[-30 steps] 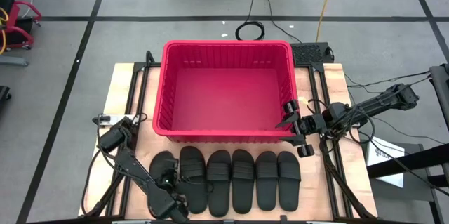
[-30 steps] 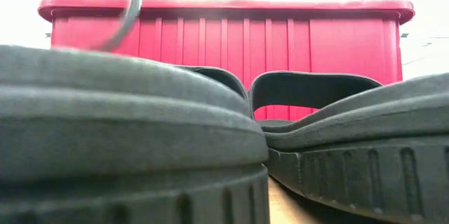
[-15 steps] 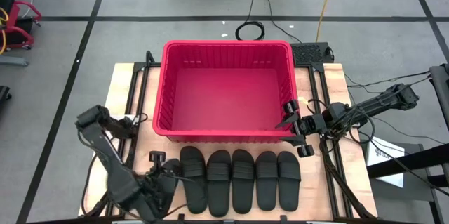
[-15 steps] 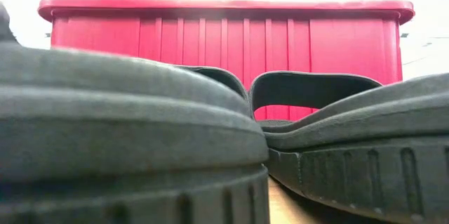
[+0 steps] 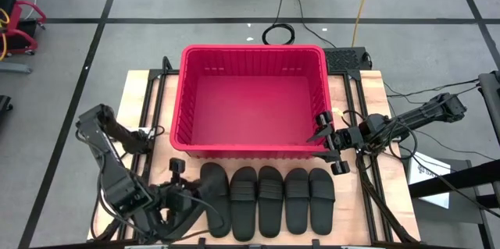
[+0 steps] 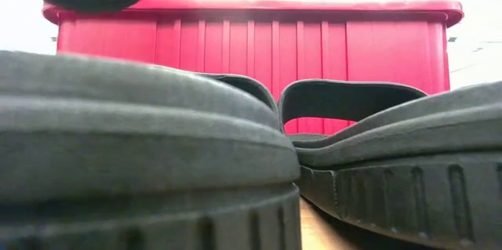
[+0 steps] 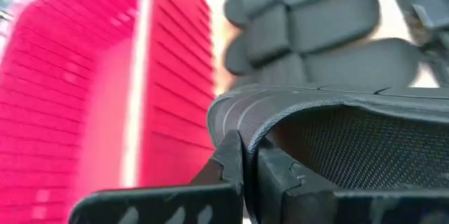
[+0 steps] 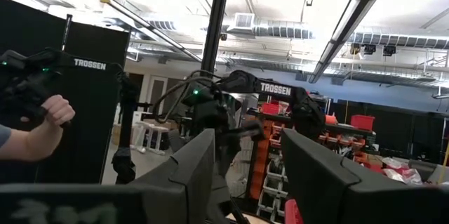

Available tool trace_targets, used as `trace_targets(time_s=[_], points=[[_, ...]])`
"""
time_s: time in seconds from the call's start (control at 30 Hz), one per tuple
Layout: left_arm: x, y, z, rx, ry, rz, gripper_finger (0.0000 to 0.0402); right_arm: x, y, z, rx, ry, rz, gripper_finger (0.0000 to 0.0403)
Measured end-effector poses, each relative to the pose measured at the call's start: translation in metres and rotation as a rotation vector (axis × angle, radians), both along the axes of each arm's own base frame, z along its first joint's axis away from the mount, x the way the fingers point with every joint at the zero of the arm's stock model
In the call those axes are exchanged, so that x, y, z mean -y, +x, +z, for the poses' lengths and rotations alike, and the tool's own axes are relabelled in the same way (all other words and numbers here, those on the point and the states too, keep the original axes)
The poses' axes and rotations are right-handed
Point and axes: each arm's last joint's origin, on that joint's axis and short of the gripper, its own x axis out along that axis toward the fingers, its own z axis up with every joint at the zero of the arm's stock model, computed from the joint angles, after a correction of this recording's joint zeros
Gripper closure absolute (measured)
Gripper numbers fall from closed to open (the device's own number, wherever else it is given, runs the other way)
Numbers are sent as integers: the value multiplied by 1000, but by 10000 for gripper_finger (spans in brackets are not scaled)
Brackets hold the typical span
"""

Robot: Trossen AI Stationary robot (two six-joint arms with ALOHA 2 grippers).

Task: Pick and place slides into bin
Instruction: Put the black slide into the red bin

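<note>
I have the left gripper closed on the ribbed strap of one slide. In the left wrist view its fingers pinch the strap edge, because the strap is the only thin part that the jaws can close around. In the high view this gripper sits at the left end of the row, near the front edge of the table, and the slide it holds is mostly hidden under the arm. In the low view a dark rounded shape at the upper left, above the other soles, is probably this slide already off the table.

The five other slides lie side by side in a neat row just in front of the bin, so each one needs only a short carry over the near wall. The bin has nothing in it yet.

My right gripper waits beside the right front corner of the bin with its fingers apart and nothing between them; its camera looks into the room, where a person's hand shows.

I judge the next step is to lift over the rim and release.
</note>
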Motion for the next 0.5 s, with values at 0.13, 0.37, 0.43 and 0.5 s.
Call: trace_targets(time_s=[0.13, 0.37, 0.43, 0.5], points=[[-12, 1, 11, 78, 69, 16, 398, 0, 0, 0, -1, 0, 0, 248], [-33, 5, 38, 189, 104, -20, 398, 0, 0, -1, -7, -2, 0, 248], [-40, 7, 45, 210, 123, -40, 398, 0, 0, -1, -9, -3, -1, 248], [-47, 9, 52, 231, 149, -39, 399, 0, 0, -1, -12, -3, 0, 248]])
